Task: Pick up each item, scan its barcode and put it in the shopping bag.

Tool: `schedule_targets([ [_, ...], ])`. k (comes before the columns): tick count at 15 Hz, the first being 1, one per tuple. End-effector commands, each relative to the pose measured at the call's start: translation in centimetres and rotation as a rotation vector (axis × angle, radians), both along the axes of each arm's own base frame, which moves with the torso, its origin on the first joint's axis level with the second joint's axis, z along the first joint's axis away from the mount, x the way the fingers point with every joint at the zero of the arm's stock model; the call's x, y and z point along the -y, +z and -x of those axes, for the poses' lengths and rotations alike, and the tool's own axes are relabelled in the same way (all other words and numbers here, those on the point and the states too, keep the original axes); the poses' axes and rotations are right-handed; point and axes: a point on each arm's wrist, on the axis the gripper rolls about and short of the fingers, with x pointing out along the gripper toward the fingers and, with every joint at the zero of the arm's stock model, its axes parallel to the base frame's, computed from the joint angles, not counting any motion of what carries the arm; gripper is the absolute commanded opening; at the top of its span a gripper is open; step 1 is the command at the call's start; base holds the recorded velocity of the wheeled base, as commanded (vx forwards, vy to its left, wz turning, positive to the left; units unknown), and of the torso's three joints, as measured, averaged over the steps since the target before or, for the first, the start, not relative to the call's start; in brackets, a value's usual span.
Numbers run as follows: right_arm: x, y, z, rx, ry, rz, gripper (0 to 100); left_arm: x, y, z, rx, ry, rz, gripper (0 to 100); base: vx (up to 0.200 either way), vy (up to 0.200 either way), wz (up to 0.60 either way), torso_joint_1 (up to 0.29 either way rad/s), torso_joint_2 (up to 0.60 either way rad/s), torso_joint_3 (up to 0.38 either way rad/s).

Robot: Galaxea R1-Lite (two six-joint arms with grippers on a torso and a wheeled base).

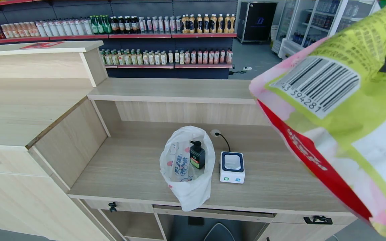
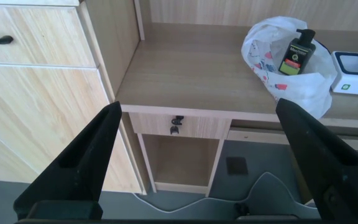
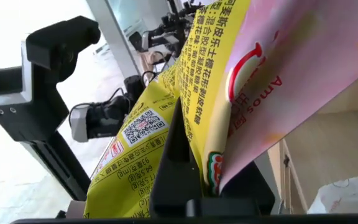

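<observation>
A big snack bag [image 1: 340, 134], yellow-green, pink and red, is held high and close to the head camera at the right, its barcode [image 1: 317, 85] facing the camera. My right gripper [image 3: 185, 168] is shut on this snack bag [image 3: 229, 87]. On the counter stands a white shopping bag [image 1: 186, 174] with a black pump bottle [image 1: 197, 155] upright inside. Just right of it sits the white scanner [image 1: 232, 166]. My left gripper [image 2: 197, 162] hangs open and holds nothing, in front of the counter, left of the shopping bag [image 2: 291, 81].
The wooden counter [image 1: 129, 167] has a raised back ledge and a taller cabinet block [image 1: 28, 100] on its left. A cable [image 1: 224, 140] runs behind the scanner. Drink shelves [image 1: 166, 36] line the far wall.
</observation>
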Motion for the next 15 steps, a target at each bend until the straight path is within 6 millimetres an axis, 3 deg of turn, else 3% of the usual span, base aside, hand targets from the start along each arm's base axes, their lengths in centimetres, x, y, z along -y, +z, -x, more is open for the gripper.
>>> schedule_targets([
  [1, 0.4, -1.9, -1.3, 0.005, 0.024, 0.045, 0, 0.0, 0.0, 0.0, 0.001, 0.0, 0.0, 100, 0.0, 0.0, 0.0, 0.0, 0.0, 0.0],
  [7, 0.2, -1.8, -2.0, 0.129, 0.095, 0.075, 0, 0.0, 0.0, 0.0, 0.001, 0.0, 0.0, 100, 0.0, 0.0, 0.0, 0.0, 0.0, 0.0],
  [12, -2.0, -1.0, -1.1, 0.236, 0.212, 0.055, 0, 0.0, 0.0, 0.0, 0.001, 0.0, 0.0, 100, 0.0, 0.0, 0.0, 0.0, 0.0, 0.0],
  [15, -2.3, -1.3, -0.4, 0.278, 0.232, 0.041, 0, 0.0, 0.0, 0.0, 0.001, 0.0, 0.0, 100, 0.0, 0.0, 0.0, 0.0, 0.0, 0.0],
])
